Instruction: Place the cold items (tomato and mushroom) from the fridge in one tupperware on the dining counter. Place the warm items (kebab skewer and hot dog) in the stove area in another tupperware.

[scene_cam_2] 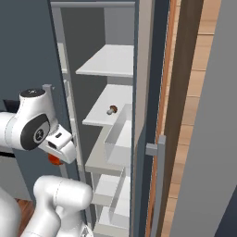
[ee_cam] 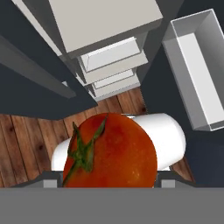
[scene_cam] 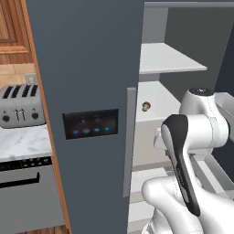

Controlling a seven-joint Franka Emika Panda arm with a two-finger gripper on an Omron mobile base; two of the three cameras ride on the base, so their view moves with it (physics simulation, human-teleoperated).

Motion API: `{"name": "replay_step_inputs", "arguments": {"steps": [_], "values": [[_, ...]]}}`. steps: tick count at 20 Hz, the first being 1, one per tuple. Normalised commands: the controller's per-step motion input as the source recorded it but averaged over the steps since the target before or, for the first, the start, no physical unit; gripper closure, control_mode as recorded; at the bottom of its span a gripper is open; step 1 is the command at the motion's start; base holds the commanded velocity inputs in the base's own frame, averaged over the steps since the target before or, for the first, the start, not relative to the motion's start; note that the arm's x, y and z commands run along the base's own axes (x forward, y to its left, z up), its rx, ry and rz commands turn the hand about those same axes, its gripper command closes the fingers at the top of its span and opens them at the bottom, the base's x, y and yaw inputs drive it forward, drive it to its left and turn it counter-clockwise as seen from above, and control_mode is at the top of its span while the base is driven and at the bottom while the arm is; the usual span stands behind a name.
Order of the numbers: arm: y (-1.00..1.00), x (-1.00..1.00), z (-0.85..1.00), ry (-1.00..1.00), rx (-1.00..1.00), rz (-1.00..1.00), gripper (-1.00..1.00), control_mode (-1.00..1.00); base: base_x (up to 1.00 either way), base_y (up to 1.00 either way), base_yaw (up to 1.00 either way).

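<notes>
The tomato (ee_cam: 111, 151), glossy red with a green stem, sits right in front of the hand camera, and my gripper (scene_cam_2: 56, 156) is shut on it. Its fingertips show on both sides of the fruit. In the right base view a sliver of the tomato (scene_cam_2: 53, 160) shows under the hand, outside the fridge and left of its open compartment. The fridge (scene_cam: 87, 68) is dark blue-grey with a black panel of blue lights. The mushroom (scene_cam: 146, 106) lies on a white middle shelf inside; the right base view shows the mushroom (scene_cam_2: 111, 110) too. The tupperware, dining counter, kebab skewer and hot dog are out of view.
A toaster (scene_cam: 20, 105) stands on a marble worktop (scene_cam: 23, 141) left of the fridge. The open fridge door (scene_cam_2: 157, 152) with its grey handle stands to the right. A clear door bin (ee_cam: 197, 65) and wooden floor (ee_cam: 26, 131) lie below the hand.
</notes>
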Motion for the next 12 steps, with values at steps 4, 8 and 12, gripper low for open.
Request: {"name": "replay_step_inputs", "arguments": {"steps": [4,8,12], "values": [[0.00,0.00,0.00,0.00,0.00,0.00,1.00,-1.00,0.00,0.00,0.00],[0.00,-0.14,-0.06,0.00,0.00,0.00,1.00,1.00,-0.11,0.06,0.00],[0.00,0.00,0.00,0.00,0.00,0.00,1.00,1.00,-0.46,0.43,0.00]]}}
